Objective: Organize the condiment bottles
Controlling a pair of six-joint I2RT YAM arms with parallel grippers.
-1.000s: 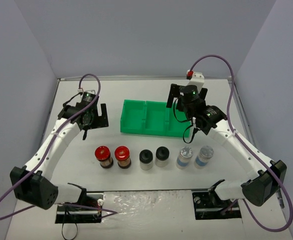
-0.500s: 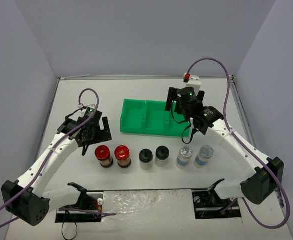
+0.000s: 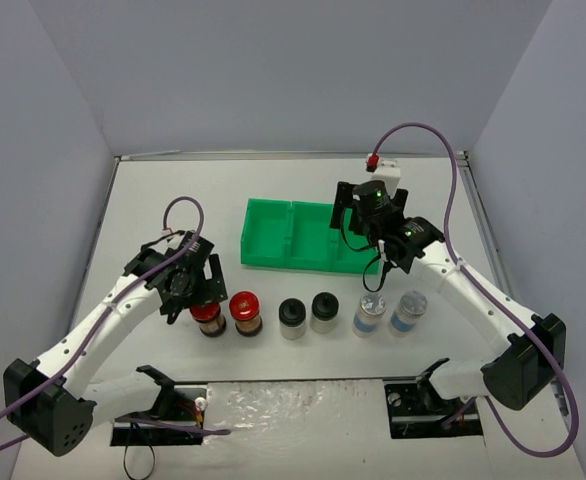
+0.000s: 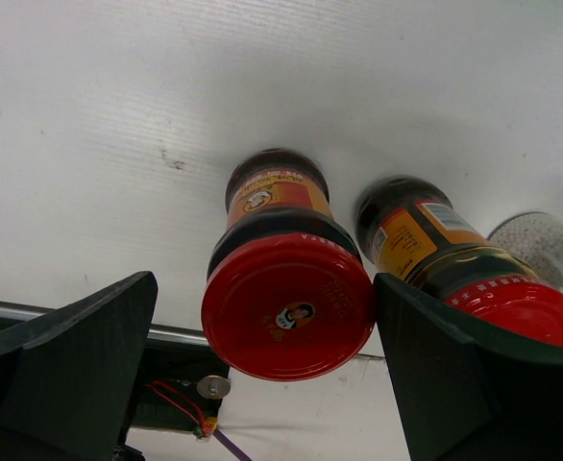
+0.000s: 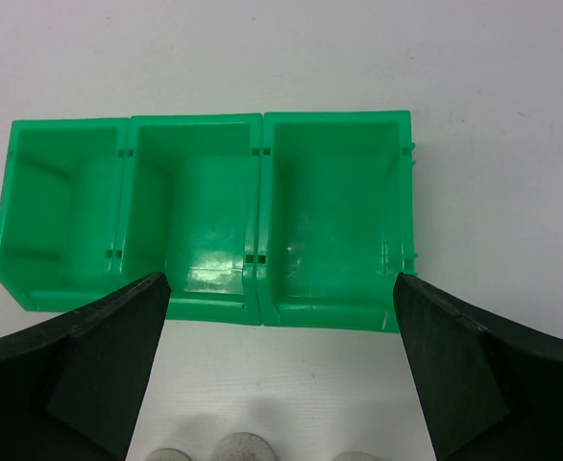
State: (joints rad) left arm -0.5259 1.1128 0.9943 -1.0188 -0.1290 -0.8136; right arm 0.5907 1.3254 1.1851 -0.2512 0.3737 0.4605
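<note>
Left wrist view: left tool [image 4: 262,327] apart, astride red-capped round dark jar [image 4: 288,307]; probably rigid, slick, breakable; grip the cap sides.

We see a glossy red plastic cap [image 4: 288,307] on a smooth dark glass jar [image 4: 272,235] with a printed label [image 4: 280,197], seemingly paper. The tray [image 5: 205,288] is shiny green plastic. The worktop [image 4: 262,77] looks matt white, finely ribbed.

Green three-bin tray [image 5: 209,309] below wide-spread pincer [image 5: 279,280]
</note>
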